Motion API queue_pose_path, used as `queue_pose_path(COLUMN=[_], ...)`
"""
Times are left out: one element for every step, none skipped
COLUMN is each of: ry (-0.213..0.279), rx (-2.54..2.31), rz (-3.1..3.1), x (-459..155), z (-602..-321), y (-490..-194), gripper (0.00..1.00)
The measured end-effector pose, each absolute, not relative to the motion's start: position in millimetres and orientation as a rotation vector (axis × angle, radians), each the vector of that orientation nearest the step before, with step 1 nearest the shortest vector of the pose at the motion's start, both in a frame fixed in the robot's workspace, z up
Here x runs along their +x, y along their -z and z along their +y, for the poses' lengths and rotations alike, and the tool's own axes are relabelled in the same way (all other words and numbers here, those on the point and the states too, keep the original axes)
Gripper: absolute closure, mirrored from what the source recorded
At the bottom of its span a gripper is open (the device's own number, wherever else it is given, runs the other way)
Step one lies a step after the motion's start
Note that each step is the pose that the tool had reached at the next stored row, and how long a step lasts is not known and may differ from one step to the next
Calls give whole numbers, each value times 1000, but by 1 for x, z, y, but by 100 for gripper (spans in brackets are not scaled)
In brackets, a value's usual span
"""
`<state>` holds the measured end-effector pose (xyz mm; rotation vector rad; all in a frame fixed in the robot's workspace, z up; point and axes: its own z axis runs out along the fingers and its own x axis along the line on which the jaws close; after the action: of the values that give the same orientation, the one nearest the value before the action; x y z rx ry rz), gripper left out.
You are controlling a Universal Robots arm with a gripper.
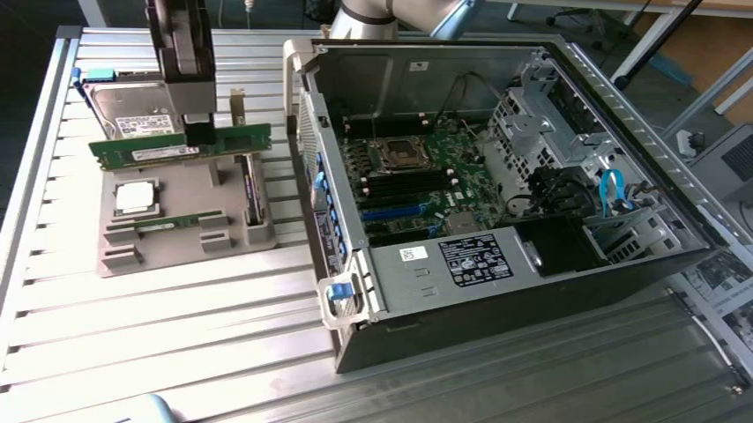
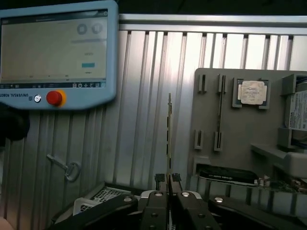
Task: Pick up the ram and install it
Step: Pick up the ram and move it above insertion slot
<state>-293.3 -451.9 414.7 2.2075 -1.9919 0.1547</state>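
A ribbed aluminium table [image 1: 176, 335] of long parallel slats spreads across the foreground, and bright light glares white along its ridges. Past its far edge, toward the exterior view's right, are a brown floor [image 1: 706, 40] and grey metal frame legs [image 1: 704, 92].

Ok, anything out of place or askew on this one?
Nothing damaged or spilled. The fingers hold the ram clear above the grey tray, and it looks straight in the grip. The one stray item is a small key lying loose on the slatted table near the teach pendant.
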Motion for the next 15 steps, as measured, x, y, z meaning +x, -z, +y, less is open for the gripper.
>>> queue_pose_path(ry=[-157, -160, -162, -164, -166, -169, -171, -173, -175, -178, -181, -184, -186, -188, -191], rx=[2206, 2204, 2203, 2202, 2200, 2199, 2197, 2196, 2194, 2193, 2191, 2189, 2188, 2186, 2185], rz=[-1991, -1989, -1988, -1987, -1986, -1984, -1983, -1982, -1981, -1979, -1978, -1976, -1975, -1974, -1972], x=[-292, -291, -290, -289, -288, -287, -286, -285, -284, -283, -282, -281, -279, -279, -277], z=[-452, -452, -452, -452, -452, -452, -452, -452, -452, -452, -452, -452, -452, -452, -452], y=[-415, -415, -415, -415, -415, -415, -415, -415, -415, -415, -415, -415, -415, -415, -415], gripper=[87, 87, 87, 87, 87, 87, 87, 87, 87, 87, 87, 87, 87, 87, 87])
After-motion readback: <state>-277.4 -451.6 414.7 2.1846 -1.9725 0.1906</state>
